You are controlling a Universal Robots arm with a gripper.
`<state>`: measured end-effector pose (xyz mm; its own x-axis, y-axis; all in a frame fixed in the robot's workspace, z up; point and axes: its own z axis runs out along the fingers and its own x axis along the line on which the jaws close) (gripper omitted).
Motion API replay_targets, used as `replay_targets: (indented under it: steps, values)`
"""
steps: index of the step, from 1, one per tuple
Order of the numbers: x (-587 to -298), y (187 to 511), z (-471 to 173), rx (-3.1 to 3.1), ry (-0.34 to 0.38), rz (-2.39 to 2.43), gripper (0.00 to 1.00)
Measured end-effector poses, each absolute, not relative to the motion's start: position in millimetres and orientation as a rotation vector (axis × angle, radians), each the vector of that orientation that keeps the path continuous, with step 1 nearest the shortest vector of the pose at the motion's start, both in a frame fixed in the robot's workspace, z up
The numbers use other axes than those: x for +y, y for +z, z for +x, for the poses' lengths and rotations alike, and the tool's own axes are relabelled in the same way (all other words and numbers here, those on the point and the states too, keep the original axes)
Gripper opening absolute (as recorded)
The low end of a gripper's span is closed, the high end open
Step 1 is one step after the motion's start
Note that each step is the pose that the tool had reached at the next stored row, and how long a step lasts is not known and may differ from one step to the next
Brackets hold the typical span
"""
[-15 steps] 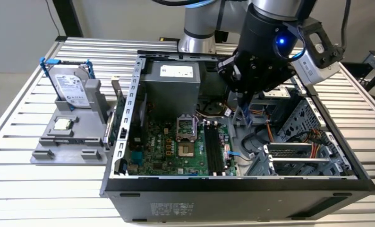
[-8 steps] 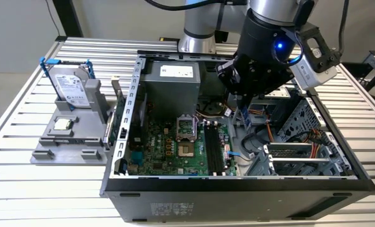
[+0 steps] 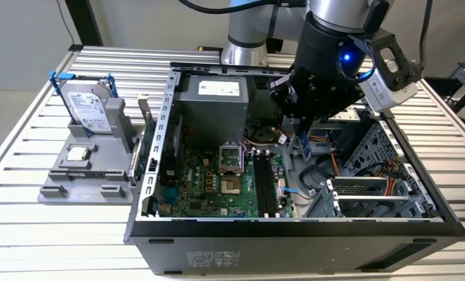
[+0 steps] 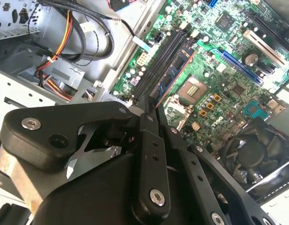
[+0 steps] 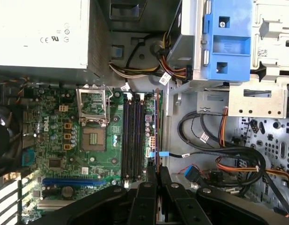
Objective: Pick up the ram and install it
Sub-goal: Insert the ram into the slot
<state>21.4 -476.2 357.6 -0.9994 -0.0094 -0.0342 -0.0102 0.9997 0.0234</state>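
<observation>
My gripper (image 3: 298,132) hangs inside the open computer case, over its right half in the exterior view. It is shut on the ram (image 5: 157,126), a thin blue stick seen edge-on in the first wrist view. The stick reaches out from between the fingertips (image 5: 150,174). In the second wrist view the ram (image 4: 174,70) shows its flat side with dark chips, running forward from the gripper (image 4: 153,110). The black memory slots (image 5: 132,136) lie on the green motherboard just beside the stick, and the ram is held above them, not seated. The same slots (image 3: 264,184) show in the exterior view.
The grey case wall (image 3: 168,117) and a drive cage (image 3: 373,193) flank the motherboard. A power supply (image 3: 213,99) stands at the back and the processor socket (image 5: 93,110) is beside the slots. Cables (image 5: 214,154) run close by. Outside, a hard drive (image 3: 88,108) and processor chip (image 3: 78,154) rest on a grey holder.
</observation>
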Motion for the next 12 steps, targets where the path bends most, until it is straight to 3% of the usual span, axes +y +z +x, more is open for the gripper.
replay_targets:
  steps: [12]
  values:
    - [-474.9, 338.5, 21.4, 3.107, 0.036, -0.001, 0.00]
